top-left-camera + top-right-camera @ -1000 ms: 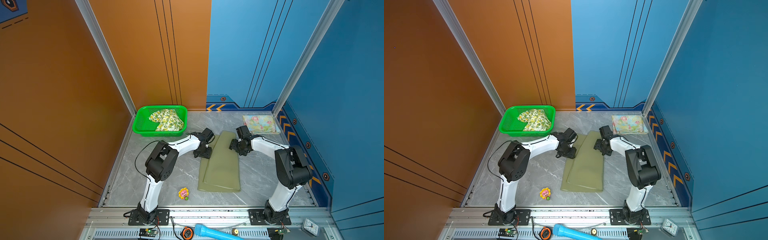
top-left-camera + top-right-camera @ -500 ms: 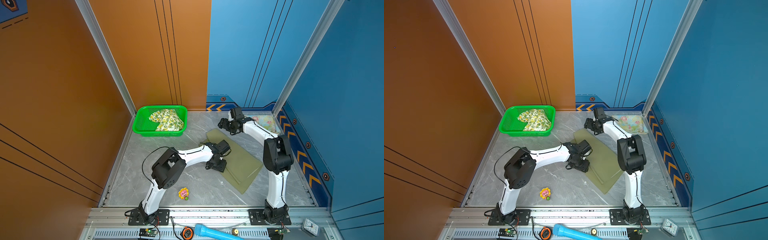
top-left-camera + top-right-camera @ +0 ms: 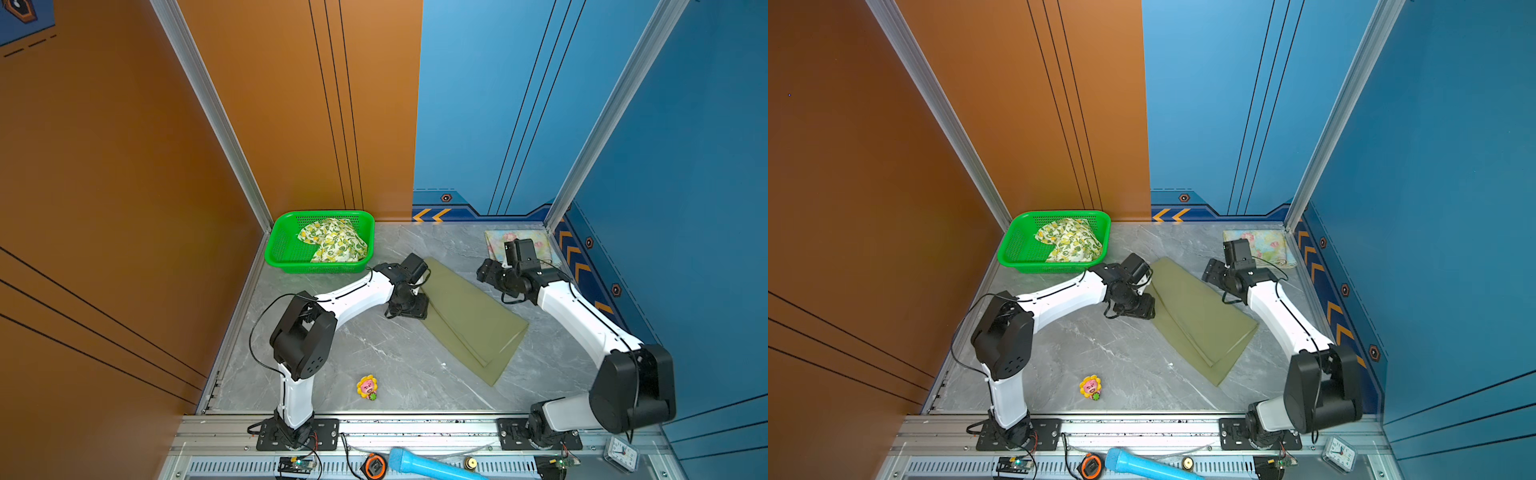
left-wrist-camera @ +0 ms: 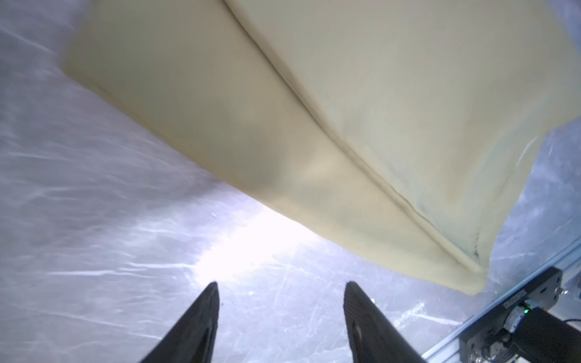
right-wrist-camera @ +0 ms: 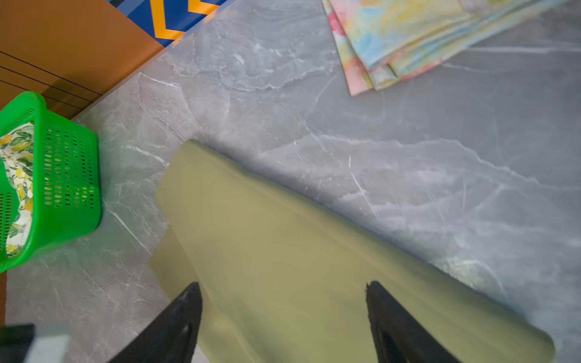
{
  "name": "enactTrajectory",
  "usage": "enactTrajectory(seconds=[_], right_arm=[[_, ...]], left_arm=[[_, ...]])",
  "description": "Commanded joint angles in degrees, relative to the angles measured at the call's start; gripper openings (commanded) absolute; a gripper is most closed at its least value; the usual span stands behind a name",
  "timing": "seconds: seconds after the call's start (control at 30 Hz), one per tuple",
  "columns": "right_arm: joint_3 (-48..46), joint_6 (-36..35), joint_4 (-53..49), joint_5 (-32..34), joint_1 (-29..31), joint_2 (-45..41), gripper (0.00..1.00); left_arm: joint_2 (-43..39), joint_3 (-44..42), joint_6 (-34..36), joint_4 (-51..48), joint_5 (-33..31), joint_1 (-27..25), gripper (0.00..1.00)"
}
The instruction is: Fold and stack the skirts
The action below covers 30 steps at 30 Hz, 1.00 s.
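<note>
on the grey bench [image 3: 374, 357] the folded olive skirt [image 3: 465, 316] lies flat; left pincer [image 4: 281, 284] beside one edge, right pincer [image 5: 283, 284] near the opposite edge, both apart, empty.

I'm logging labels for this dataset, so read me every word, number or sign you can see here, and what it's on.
No word reads clearly anywhere.
Orange chevrons: arrow signs on the blue wall trim.
Clock: dial numerals too small to read.
Black bracket: white lettering, blurred.
</note>
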Motion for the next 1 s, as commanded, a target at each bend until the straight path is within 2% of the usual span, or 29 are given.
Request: enactTrajectory(seconds=[0.0, 0.1, 0.23, 0.47, 0.57, 0.8, 0.87, 0.97], right_arm=[[-7.8, 6.4, -3.1, 4.4, 1.4, -6.0, 0.81], [-13.1, 9.9, -5.9, 6.0, 1.9, -11.8, 0.79], [-18.4, 12.6, -7.5, 6.1, 1.7, -15.3, 0.79], [-22.5, 13.3, -4.3, 4.2, 1.0, -11.8, 0.80], [-22.5, 11.7, -1.0, 2.2, 0.1, -8.1, 0.79], [-15.2, 2.4, 1.4, -0.6, -5.4, 5.1, 0.79], [-12.7, 0.5, 2.6, -1.7, -5.8, 8.9, 0.79], [-7.6, -2.4, 3.5, -2.6, -6.3, 14.8, 0.80]], left_arm=[[3.6, 5.6, 3.3, -2.8, -2.8, 1.9, 0.64], [8.0, 11.2, 6.0, -5.4, -8.7, 2.2, 0.63], [13.9, 15.9, 8.9, -7.1, -12.3, 2.7, 0.62], [19.6, 19.0, 10.4, -7.3, -13.7, 3.1, 0.58], [20.3, 18.4, 10.6, -7.4, -13.8, 3.3, 0.46], [18.7, 13.8, 11.0, -8.0, -13.8, 3.7, 0.05], [17.7, 11.4, 10.7, -8.0, -13.8, 3.7, 0.00], [15.2, 7.5, 9.0, -7.9, -12.9, 3.7, 0.00]])
